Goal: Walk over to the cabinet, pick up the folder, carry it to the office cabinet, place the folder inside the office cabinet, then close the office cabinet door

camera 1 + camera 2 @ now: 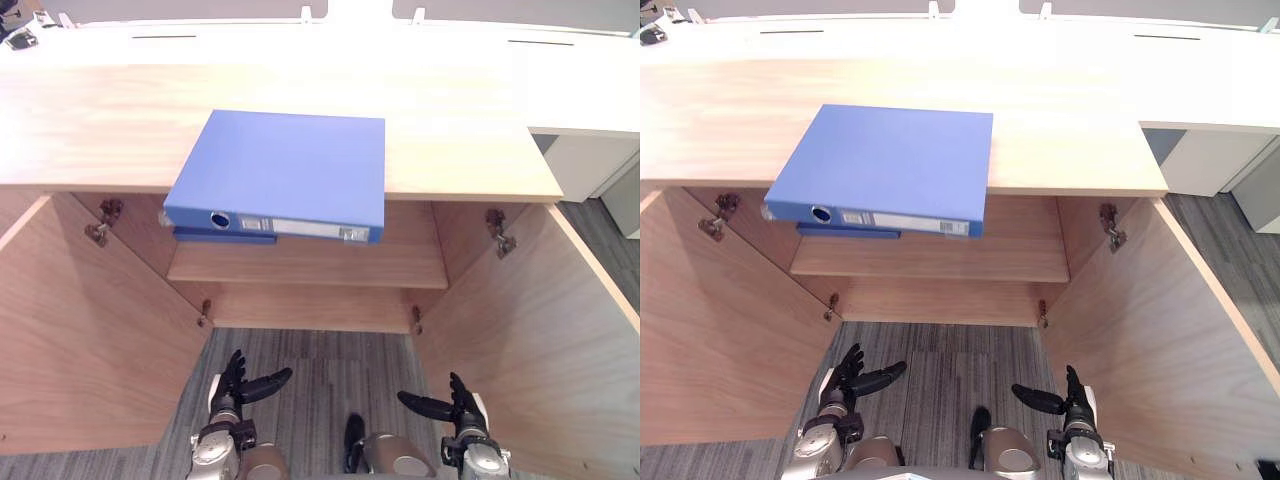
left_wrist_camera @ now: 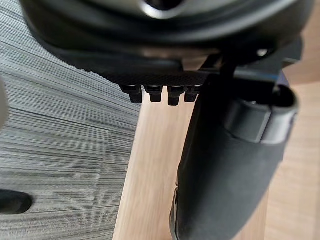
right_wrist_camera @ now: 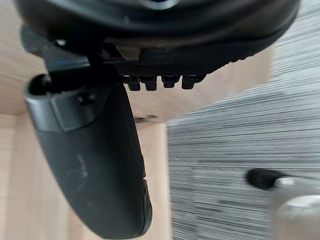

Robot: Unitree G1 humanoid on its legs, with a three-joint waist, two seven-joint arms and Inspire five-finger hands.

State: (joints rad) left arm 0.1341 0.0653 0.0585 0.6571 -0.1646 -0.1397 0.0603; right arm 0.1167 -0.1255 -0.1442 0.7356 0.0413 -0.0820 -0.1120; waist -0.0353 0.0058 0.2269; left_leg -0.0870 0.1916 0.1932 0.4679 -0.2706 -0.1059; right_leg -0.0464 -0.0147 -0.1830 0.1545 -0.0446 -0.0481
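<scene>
Left robot hand [image 1: 235, 387], right robot hand [image 1: 456, 402] low, splayed, empty; folder [image 1: 285, 170] well ahead atop cabinet [image 1: 100, 125].

- The folder [image 1: 285, 165] lies flat on the cabinet top [image 1: 460, 150], left of centre, with its spine overhanging the front edge.
- The shelf [image 1: 320, 262] sits inside the cabinet, below the top and behind the opening.
- The left door [image 1: 80, 320] and the right door [image 1: 540, 330] stand open on either side of the opening.
- The left hand [image 1: 232, 385] and the right hand [image 1: 455, 403] hang above the floor [image 1: 330, 365], before the opening and between the doors, well apart from the folder.
- A neighbouring unit [image 1: 585, 160] stands to the right of the cabinet.
</scene>
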